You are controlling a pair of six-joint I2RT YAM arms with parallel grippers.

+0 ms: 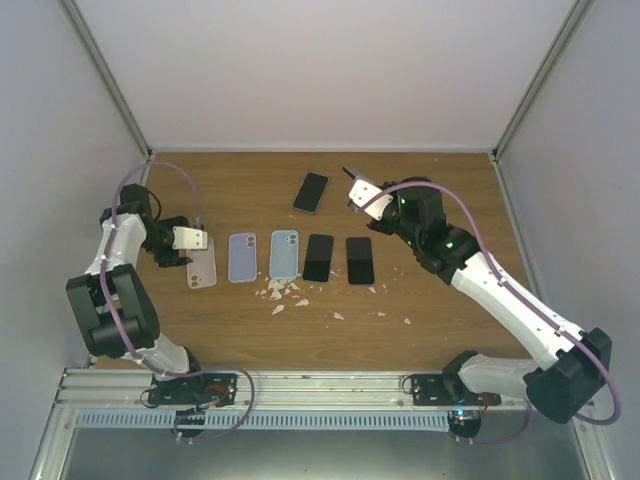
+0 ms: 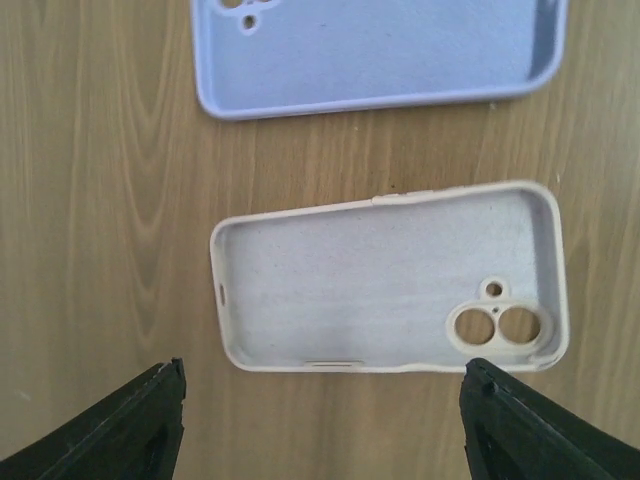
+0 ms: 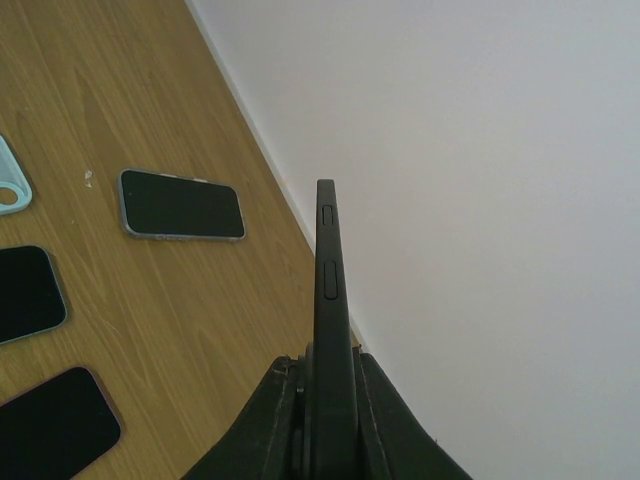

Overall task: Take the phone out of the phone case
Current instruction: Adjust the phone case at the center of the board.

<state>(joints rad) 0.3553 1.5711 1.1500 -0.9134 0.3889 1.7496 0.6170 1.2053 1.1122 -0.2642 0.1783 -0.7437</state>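
Note:
My right gripper point(image 1: 360, 192) is shut on a black phone in a matte black case point(image 3: 329, 270) and holds it edge-on above the back of the table, its side buttons showing. In the top view the cased phone point(image 1: 350, 176) sticks out past the fingers. My left gripper point(image 2: 325, 425) is open and empty, its jaws wide apart just short of an empty beige case point(image 2: 380, 285) that lies face up on the wood. In the top view the left gripper point(image 1: 198, 241) hovers at the far end of that beige case point(image 1: 202, 268).
A row lies mid-table: a lavender case point(image 1: 243, 257), a light blue case point(image 1: 284, 254) and two bare black phones point(image 1: 318, 257) point(image 1: 360, 260). Another phone point(image 1: 311, 192) lies behind them. White crumbs point(image 1: 285, 292) are scattered in front. Walls close in the back and sides.

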